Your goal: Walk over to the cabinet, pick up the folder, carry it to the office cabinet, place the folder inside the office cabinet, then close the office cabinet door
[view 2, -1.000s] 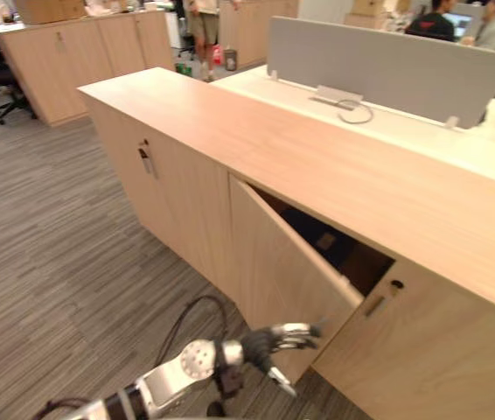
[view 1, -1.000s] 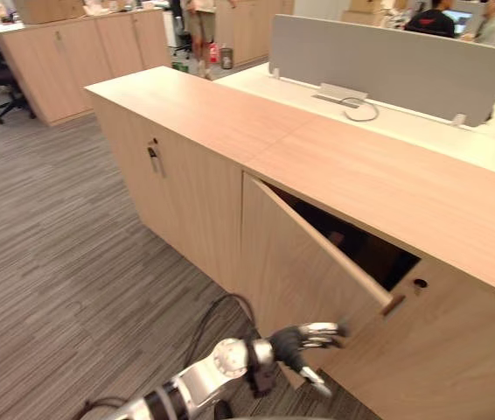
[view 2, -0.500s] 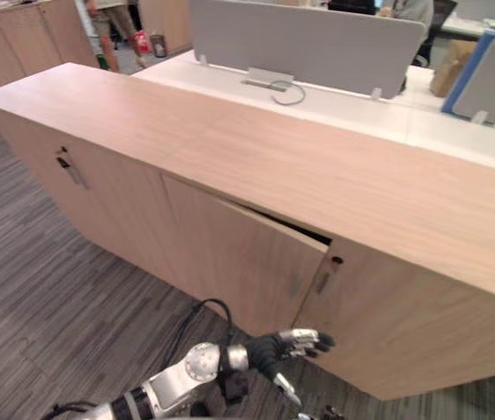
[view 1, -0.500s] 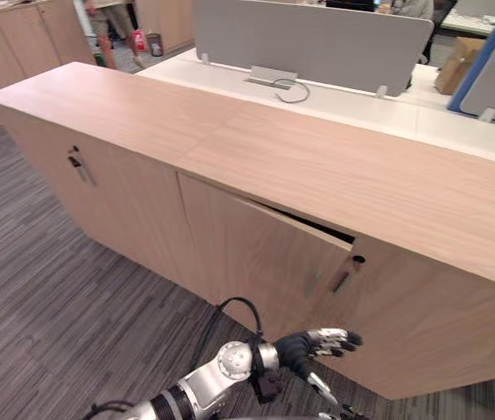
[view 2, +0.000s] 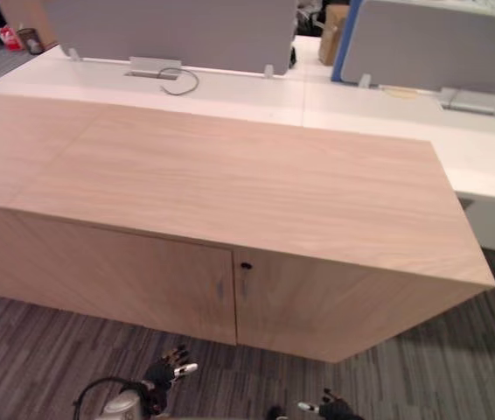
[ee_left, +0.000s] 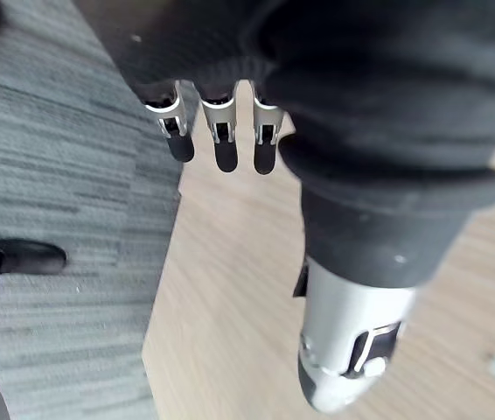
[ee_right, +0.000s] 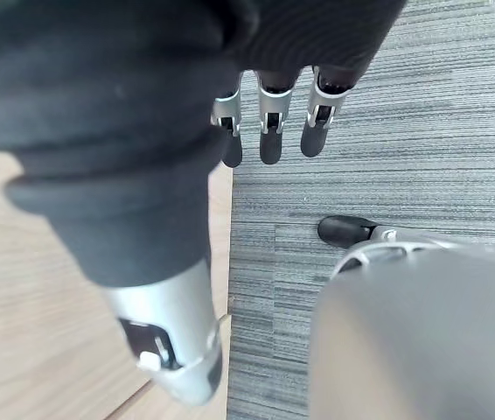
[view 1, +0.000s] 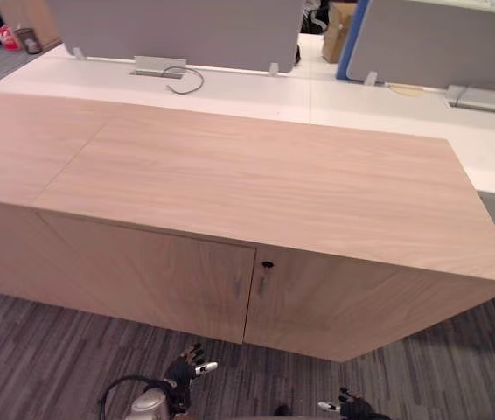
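The light wood office cabinet (view 1: 256, 184) stands before me with both front doors (view 1: 160, 280) flush and shut, slim handles (view 1: 263, 282) meeting at the middle seam under a keyhole (view 1: 268, 264). My left hand (view 1: 184, 371) hangs low over the carpet in front of the left door, fingers (ee_left: 217, 131) straight and holding nothing. In its wrist view the wood front (ee_left: 221, 306) lies just past the thumb (ee_left: 352, 341). My right hand (view 1: 352, 407) is low at the front, a little right of the seam, with fingers (ee_right: 265, 122) straight and empty.
Behind the cabinet run white desks (view 1: 256, 87) with grey partition screens (view 1: 177, 31) and a looped cable (view 1: 182, 80). A cardboard box (view 1: 339, 22) sits far back. Grey striped carpet (view 1: 38, 350) covers the floor in front and to the right of the cabinet.
The cabinet door went from ajar to fully shut. My left hand left the door and dropped low. The camera swung right, so the whole picture shifted.
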Tool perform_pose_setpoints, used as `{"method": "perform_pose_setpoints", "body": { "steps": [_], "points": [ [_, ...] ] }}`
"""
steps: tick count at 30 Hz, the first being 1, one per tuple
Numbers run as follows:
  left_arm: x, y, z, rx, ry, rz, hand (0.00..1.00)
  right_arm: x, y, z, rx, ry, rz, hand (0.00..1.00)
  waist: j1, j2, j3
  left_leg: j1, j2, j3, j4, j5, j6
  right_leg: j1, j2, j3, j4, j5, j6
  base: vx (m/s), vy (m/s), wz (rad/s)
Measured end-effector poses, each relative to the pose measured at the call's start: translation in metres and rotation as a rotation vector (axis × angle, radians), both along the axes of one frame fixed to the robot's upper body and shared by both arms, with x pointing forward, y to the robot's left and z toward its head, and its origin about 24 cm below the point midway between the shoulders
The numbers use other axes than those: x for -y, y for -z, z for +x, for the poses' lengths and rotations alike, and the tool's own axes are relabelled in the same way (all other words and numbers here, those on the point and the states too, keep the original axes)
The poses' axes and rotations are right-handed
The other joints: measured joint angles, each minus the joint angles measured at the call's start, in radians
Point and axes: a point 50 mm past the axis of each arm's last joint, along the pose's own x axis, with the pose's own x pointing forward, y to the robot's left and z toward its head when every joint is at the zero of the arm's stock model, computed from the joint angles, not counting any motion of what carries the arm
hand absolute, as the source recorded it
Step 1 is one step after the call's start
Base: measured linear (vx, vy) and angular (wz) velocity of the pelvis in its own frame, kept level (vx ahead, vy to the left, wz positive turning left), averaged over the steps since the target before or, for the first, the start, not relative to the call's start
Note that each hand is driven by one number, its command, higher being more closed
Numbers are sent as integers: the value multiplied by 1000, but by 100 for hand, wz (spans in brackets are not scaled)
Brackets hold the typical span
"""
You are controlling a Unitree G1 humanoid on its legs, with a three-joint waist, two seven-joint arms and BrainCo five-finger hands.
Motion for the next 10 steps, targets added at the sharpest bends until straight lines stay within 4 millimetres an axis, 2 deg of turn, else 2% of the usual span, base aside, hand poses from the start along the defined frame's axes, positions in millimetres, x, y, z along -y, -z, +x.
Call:
{"method": "perform_pose_setpoints", "body": {
  "steps": [1, 2, 3, 5, 8, 10],
  "points": [
    [-5, 2, -4, -15, -44, 41, 0, 5, -1, 1, 4, 0, -13, 0, 8, 25, 3, 3, -60, -131, -70, -10, -8, -3, 3, 25, 7, -1, 3, 30, 162, -69],
    [-6, 2, -6, -17, -59, 57, 0, 6, -2, 1, 4, 0, -16, 0, 8, 39, 3, 6, -77, -167, -107, 7, -17, -3, 9, 30, 9, -2, 9, 10, 171, -45],
    [-8, 3, -8, -21, -75, 74, 0, 7, -2, 1, 4, 3, -17, 0, 10, 51, 6, 11, -87, -183, -114, 35, 15, 0, 12, 42, 11, -5, 23, -2, 175, -25],
    [-20, 3, -14, -31, -123, 130, 0, -8, 2, -4, 0, 17, 25, 0, 7, 19, 0, 34, -115, -154, -137, 44, 19, 0, -16, 49, 16, -5, 41, -6, 181, -17],
    [-25, 7, -35, -78, -188, 147, 0, -13, 5, -13, -9, 50, 41, 0, 10, -1, -21, 75, -145, -116, -220, 76, 47, -14, -46, 81, 12, 1, 55, -9, 112, -22],
    [-24, 11, -50, -115, -240, 134, 0, -12, 6, -20, -11, 111, 49, 0, 9, -4, -46, 94, -158, -98, -285, 104, 52, -34, -56, 97, 10, 3, 65, 18, 64, -25]
  ]
}}
